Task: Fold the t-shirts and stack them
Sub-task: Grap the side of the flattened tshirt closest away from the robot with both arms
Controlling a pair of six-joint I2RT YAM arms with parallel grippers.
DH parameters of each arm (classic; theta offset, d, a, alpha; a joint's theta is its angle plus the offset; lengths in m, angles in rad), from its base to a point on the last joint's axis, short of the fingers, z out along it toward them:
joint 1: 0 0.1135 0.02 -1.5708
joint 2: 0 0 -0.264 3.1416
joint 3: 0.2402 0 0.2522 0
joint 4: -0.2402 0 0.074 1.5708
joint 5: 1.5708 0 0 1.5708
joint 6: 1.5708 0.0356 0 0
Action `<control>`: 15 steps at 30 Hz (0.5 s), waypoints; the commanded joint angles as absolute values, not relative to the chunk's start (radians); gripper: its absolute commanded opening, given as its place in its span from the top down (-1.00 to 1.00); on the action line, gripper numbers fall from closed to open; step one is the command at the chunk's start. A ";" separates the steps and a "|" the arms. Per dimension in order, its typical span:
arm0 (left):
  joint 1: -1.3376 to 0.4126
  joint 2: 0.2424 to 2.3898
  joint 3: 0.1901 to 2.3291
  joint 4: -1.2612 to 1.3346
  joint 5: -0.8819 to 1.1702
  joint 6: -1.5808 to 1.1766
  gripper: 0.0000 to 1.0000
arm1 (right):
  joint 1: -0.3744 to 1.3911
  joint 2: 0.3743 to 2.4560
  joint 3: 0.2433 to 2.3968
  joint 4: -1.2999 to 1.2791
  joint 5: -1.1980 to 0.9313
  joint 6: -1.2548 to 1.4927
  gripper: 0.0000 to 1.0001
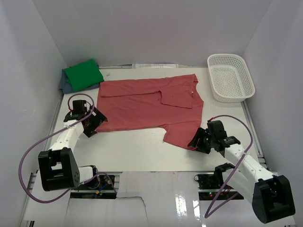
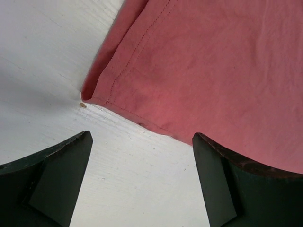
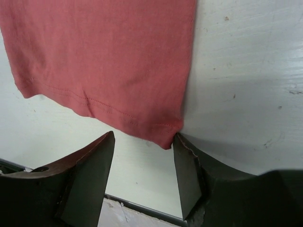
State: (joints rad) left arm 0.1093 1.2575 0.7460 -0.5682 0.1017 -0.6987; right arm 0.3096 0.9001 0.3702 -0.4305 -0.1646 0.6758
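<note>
A white table [image 1: 137, 146] has plain white walls [image 1: 151, 28] rising along its left, far and right edges; the light is soft.

A white lattice basket [image 1: 231, 77] is set at the far right corner of the white surface [image 1: 137, 146], which is enclosed by pale walls [image 1: 156, 28]. A tiny tan speck [image 2: 82, 104] is seen on the surface, and small dark scuffs [image 3: 279, 108] are scattered over it.

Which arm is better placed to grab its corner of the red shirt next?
Likely the right: the right hand is open, with a hem corner of the red shirt lying between its jaws. The left hand, also open, sits short of its corner.
</note>
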 commanded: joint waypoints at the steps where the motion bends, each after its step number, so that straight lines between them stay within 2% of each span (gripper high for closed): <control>1: 0.124 1.229 0.779 -0.551 0.098 -0.698 -0.96 | 0.311 0.919 0.334 -0.391 -0.160 0.699 -0.16; 4: 0.135 1.230 0.790 -0.557 0.086 -0.684 -0.96 | 0.313 0.934 0.334 -0.390 -0.146 0.699 0.09; 8: 0.152 1.238 0.787 -0.557 0.068 -0.676 -0.96 | 0.311 0.928 0.342 -0.402 -0.132 0.698 0.10; 13: 0.175 1.256 0.785 -0.549 0.066 -0.670 -0.96 | 0.311 0.914 0.354 -0.428 -0.112 0.695 0.31; 14: 0.178 1.259 0.785 -0.548 0.066 -0.669 -0.96 | 0.311 0.913 0.357 -0.433 -0.109 0.690 0.38; 15: 0.179 1.262 0.787 -0.545 0.066 -0.669 -0.96 | 0.311 0.911 0.360 -0.443 -0.106 0.687 0.52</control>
